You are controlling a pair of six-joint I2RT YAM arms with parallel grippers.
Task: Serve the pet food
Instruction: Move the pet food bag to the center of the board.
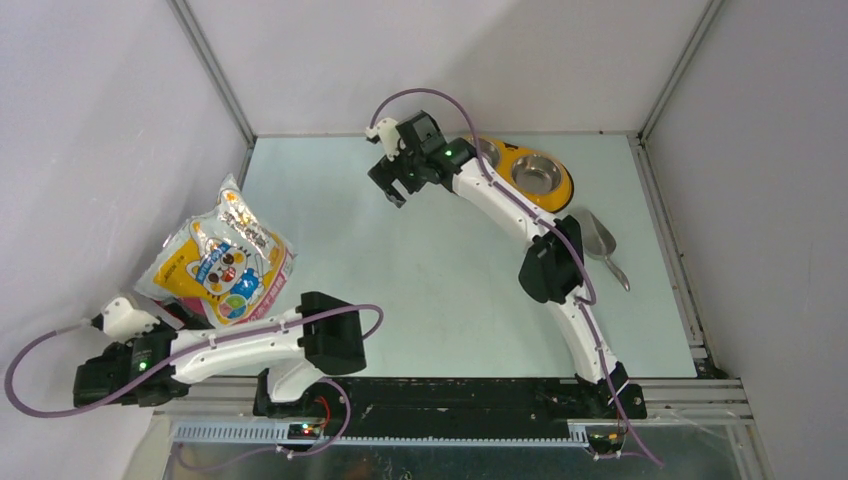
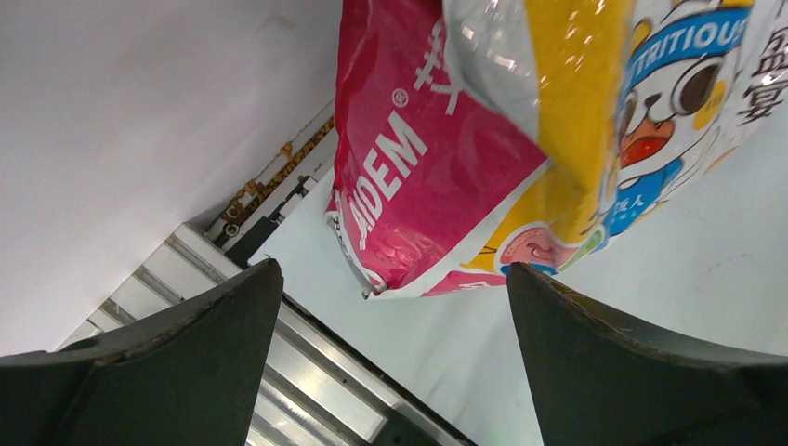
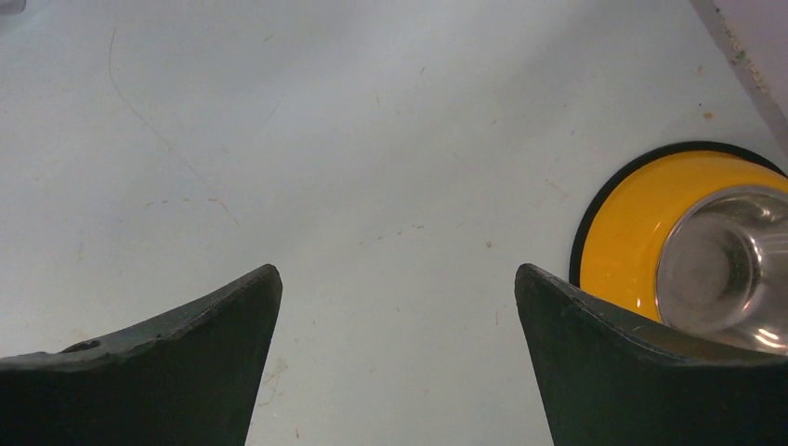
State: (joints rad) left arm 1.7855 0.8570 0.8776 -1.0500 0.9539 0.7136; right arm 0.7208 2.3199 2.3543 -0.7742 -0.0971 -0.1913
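1. At the table's left edge, a glossy white, orange and pink pet food bag (image 1: 225,260) is sitting, its kibble hidden inside.
2. Left gripper (image 2: 392,279) is hovering spread apart just short of the bag; right gripper (image 3: 395,274) is hovering spread apart beside a yellow oval feeder (image 3: 632,232).
3. Bag is probably soft and slippery; pinching a flat edge seems safest.

Pale table (image 1: 440,290) carrying three things, glossy pet food bag (image 1: 225,262) sitting at its left edge, yellow double-bowl feeder (image 1: 565,187) resting at the far right — grey scoop (image 1: 600,240) lying just beside it.
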